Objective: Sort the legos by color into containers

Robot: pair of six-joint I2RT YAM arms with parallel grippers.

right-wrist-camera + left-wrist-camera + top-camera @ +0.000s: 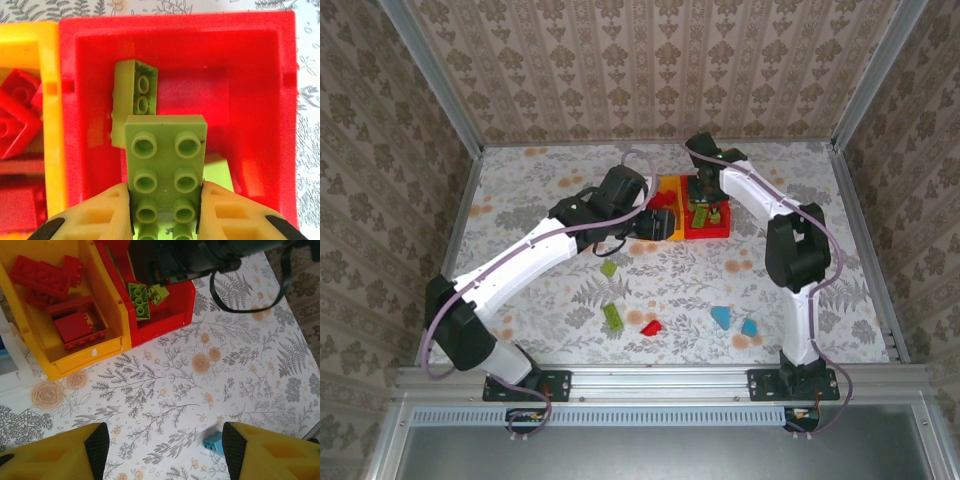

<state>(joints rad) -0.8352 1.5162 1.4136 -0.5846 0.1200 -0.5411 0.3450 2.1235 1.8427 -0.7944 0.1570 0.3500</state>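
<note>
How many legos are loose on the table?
5. One lime green lego by the left arm, a second lime green lego nearer the bases, a red lego beside it, a blue lego and another blue lego further right. Arms may hide others.

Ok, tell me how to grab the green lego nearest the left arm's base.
Come straight down from above and pinch the green lego across its long sides, at mid-length. It looks flat and lies diagonally on the table, so rotate to match.

Right hand (165, 214) above red bin (175, 27)
</note>
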